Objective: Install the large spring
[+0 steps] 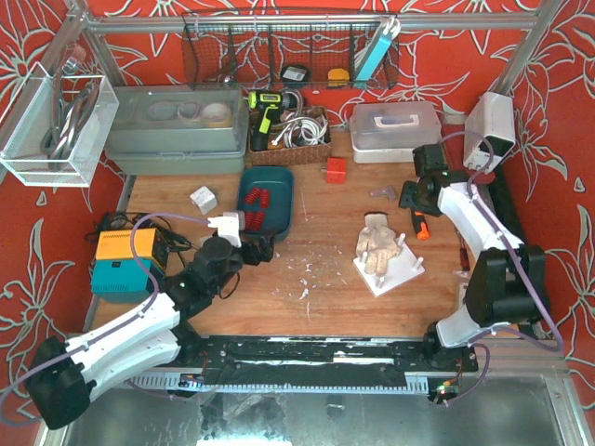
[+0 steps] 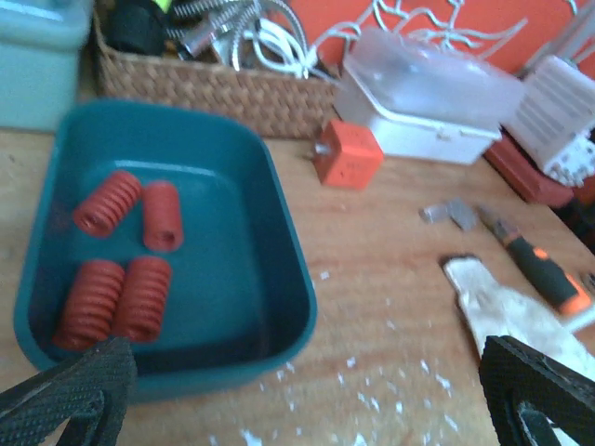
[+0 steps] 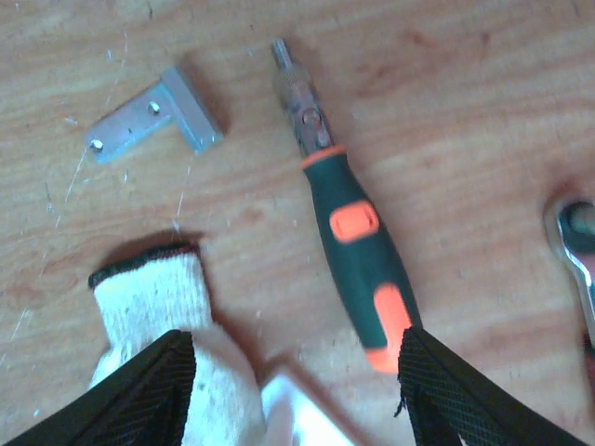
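Several red springs [image 2: 116, 299] lie in a teal tray [image 2: 279, 232]; the two nearer ones look longer than the two behind [image 2: 139, 209]. In the top view the tray [image 1: 284, 190] is at centre left with the springs [image 1: 255, 206] inside. My left gripper [image 2: 307, 400] is open and empty, just in front of the tray's near right corner; in the top view it [image 1: 249, 243] sits below the tray. A white base plate [image 1: 390, 271] with pegs carries a white glove [image 1: 376, 243]. My right gripper [image 3: 297, 372] is open and empty over the glove's cuff [image 3: 167, 316] and a screwdriver [image 3: 358, 242].
A metal L bracket [image 3: 153, 121] and a wrench head [image 3: 576, 232] lie by the screwdriver. An orange block [image 2: 346, 153], a wicker basket [image 2: 214, 88] and a clear lidded box [image 2: 428, 93] stand behind the tray. An orange and teal device [image 1: 123, 260] sits at the left.
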